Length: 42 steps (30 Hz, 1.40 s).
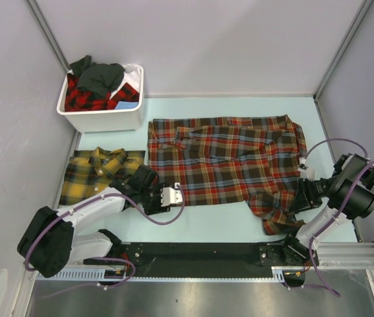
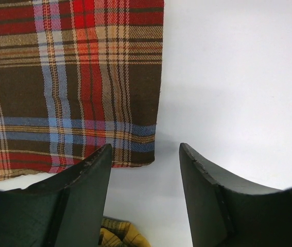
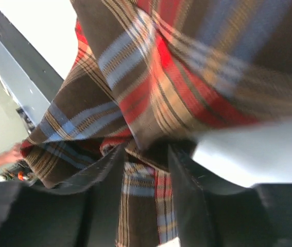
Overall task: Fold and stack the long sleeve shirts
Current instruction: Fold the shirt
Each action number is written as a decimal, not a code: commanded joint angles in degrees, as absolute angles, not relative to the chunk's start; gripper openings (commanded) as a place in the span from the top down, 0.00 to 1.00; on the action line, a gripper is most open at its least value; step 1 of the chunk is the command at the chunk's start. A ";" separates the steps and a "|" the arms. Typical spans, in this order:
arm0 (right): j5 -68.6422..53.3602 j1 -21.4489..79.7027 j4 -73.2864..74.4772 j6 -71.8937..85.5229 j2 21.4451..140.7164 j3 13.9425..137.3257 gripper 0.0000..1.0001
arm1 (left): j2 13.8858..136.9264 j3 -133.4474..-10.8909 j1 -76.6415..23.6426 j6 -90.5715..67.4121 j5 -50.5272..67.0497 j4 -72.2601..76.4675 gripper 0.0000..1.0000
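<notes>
The pale table [image 1: 213, 221] carries a red-brown plaid shirt [image 1: 226, 162] spread across its middle, a folded yellow-and-dark-green plaid shirt [image 1: 97, 170] just left of it, and a white plastic bin [image 1: 104, 119] at far left

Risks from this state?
1. The right end effector is opening at a bunched sleeve; pulling may drag the whole red shirt instead of folding it.
2. The left end effector is open at the very edge of the hem corner; such a thin grip could slip.
3. The yellow shirt lies close beside the left end effector; a sweep might ruffle it.
</notes>
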State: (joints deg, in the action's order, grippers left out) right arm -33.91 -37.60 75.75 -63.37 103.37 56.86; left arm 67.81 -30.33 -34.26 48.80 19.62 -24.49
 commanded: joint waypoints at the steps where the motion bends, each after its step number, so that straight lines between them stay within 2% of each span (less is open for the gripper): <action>1: -32.43 -42.44 81.66 -63.90 101.60 63.44 0.49 | 67.15 -30.41 -34.63 51.24 19.69 -22.94 0.38; 6: -39.10 -43.95 80.33 -66.35 96.18 70.04 0.49 | 67.24 -30.41 -34.89 51.59 20.30 -23.73 0.40; 9: -41.92 -43.51 79.28 -76.96 88.98 68.21 0.48 | 67.06 -30.67 -34.98 51.94 20.65 -24.69 0.40; 10: -42.36 -43.59 78.49 -84.82 86.60 67.33 0.46 | 67.06 -30.85 -34.98 52.03 20.65 -24.96 0.40; 11: -43.41 -43.94 78.23 -88.73 84.40 64.63 0.38 | 67.15 -30.94 -34.98 52.12 20.74 -25.13 0.40; 12: -43.94 -44.38 77.79 -93.03 80.20 62.95 0.33 | 67.32 -31.02 -34.89 52.03 20.83 -25.31 0.40; 14: -42.81 -44.56 77.17 -104.42 77.18 57.34 0.27 | 67.59 -31.38 -34.98 52.03 21.35 -25.93 0.38; 17: -38.59 -44.30 77.87 -114.39 75.41 51.70 0.25 | 68.20 -31.90 -34.98 51.16 22.06 -26.02 0.36; 21: -37.35 -43.95 77.35 -120.74 75.24 48.18 0.20 | 68.12 -31.91 -34.98 50.01 22.32 -25.93 0.35; 27: -36.83 -35.17 71.04 -116.65 72.34 42.47 0.23 | 68.38 -31.38 -35.07 48.78 21.80 -25.05 0.33; 30: -35.42 -31.31 66.03 -112.18 71.11 40.70 0.33 | 69.61 -32.25 -35.68 48.34 20.48 -24.26 0.33; 31: -35.07 -30.33 65.14 -111.28 70.76 40.00 0.45 | 70.04 -32.52 -36.03 48.08 20.30 -24.26 0.34; 32: -34.81 -29.71 64.69 -110.92 69.97 39.73 0.51 | 70.74 -32.87 -36.04 47.99 20.04 -24.17 0.35; 33: -34.37 -28.92 63.99 -109.87 69.53 39.47 0.61 | 71.10 -33.22 -36.12 47.73 19.78 -23.73 0.37; 36: -33.40 -27.95 63.37 -108.37 68.21 38.94 0.74 | 72.07 -33.31 -36.56 48.69 19.43 -23.38 0.42; 39: -32.52 -27.42 62.06 -105.74 67.15 38.67 0.99 | 72.77 -32.61 -37.09 49.57 18.02 -22.85 0.50; 42: -32.43 -26.63 61.44 -102.40 66.71 39.28 1.00 | 72.51 -32.26 -37.35 50.36 17.58 -23.29 0.65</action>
